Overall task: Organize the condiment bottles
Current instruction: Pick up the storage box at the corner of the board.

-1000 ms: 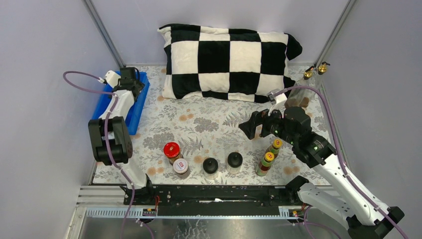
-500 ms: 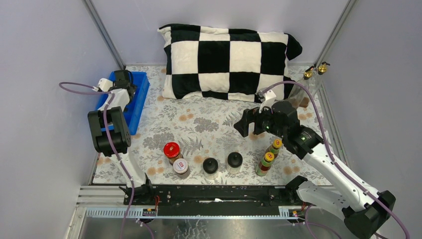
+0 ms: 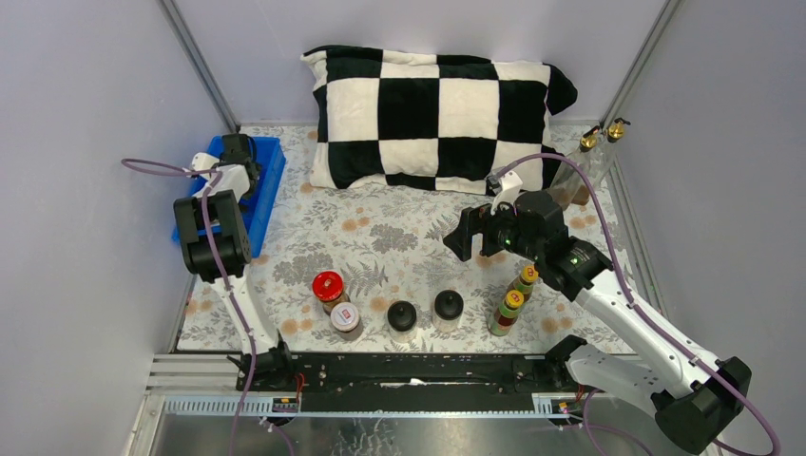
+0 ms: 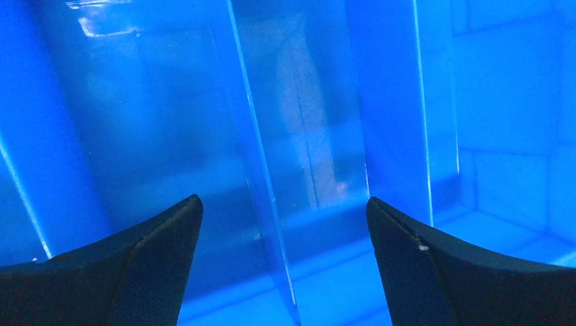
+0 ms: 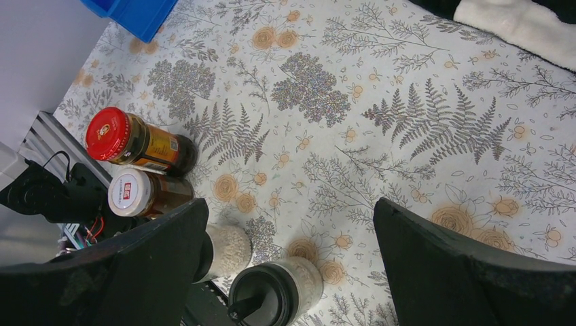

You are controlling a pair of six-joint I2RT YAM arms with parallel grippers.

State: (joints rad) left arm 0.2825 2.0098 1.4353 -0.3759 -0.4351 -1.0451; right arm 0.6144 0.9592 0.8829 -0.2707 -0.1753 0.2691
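Note:
A red-lidded jar (image 3: pixel 327 288), a white-lidded jar (image 3: pixel 345 319), two black-capped clear jars (image 3: pixel 402 318) (image 3: pixel 448 308) and two slim yellow-capped sauce bottles (image 3: pixel 522 278) (image 3: pixel 508 311) stand in a row near the front edge. Two gold-spouted glass bottles (image 3: pixel 590 142) (image 3: pixel 618 128) lean in the far right corner. My right gripper (image 3: pixel 466 237) is open and empty, hovering above the cloth behind the black-capped jars. Its wrist view shows the red-lidded jar (image 5: pixel 126 139), the white-lidded jar (image 5: pixel 136 193) and a black-capped jar (image 5: pixel 275 295) below the gripper (image 5: pixel 289 202). My left gripper (image 3: pixel 238 152) is open and empty inside the blue tray (image 3: pixel 259 195).
A black-and-white checked pillow (image 3: pixel 437 119) lies along the back. The floral cloth (image 3: pixel 399 237) covers the table. In the left wrist view my left gripper (image 4: pixel 284 200) faces the blue tray's inner walls (image 4: pixel 502 102). Grey walls close in left and right.
My right gripper has moved a little left and back, still open. My left arm has shifted its elbow, and its gripper has moved slightly left within the blue tray.

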